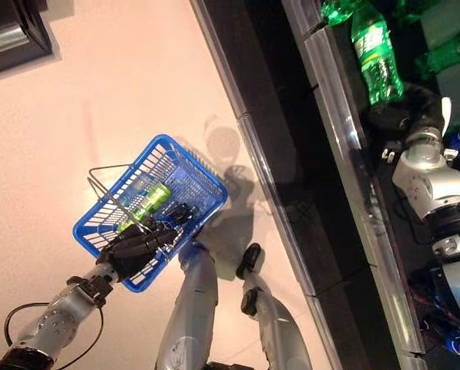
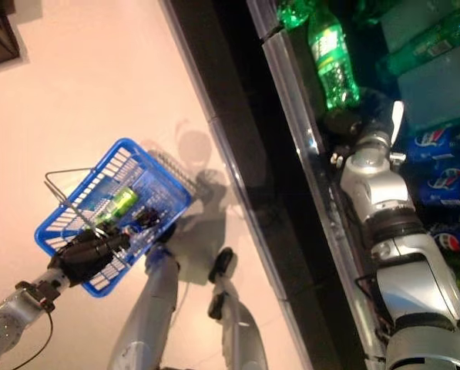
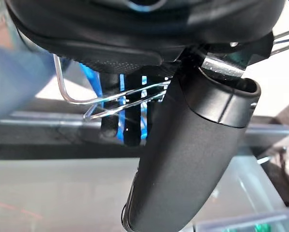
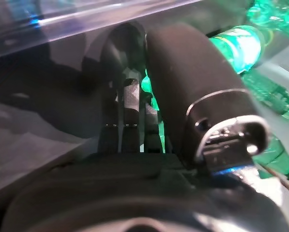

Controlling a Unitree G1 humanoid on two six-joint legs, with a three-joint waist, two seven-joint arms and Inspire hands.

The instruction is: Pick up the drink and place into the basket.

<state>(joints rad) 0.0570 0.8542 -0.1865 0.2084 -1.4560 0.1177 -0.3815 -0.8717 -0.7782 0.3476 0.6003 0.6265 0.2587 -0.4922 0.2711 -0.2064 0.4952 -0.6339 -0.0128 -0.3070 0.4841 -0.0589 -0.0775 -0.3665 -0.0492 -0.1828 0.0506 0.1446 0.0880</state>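
My left hand [image 1: 137, 250] is shut on the wire handle [image 3: 110, 99] of a blue plastic basket [image 1: 119, 182], which hangs over the pale floor at lower left. One green drink bottle [image 1: 149, 202] lies inside the basket. At upper right, my right hand [image 1: 403, 112] reaches into the dark cooler. Its fingers and thumb [image 4: 192, 72] are curled round the end of another green drink bottle [image 1: 377, 58], which lies on the shelf and shows bright green past the thumb in the right wrist view [image 4: 238, 43].
A clear-edged cooler front [image 1: 345, 139] runs diagonally between the floor and the shelf. More green bottles [image 1: 453, 50] and blue-labelled bottles [image 2: 438, 142] lie around the right hand. A dark frame [image 1: 14, 38] sits at the top left.
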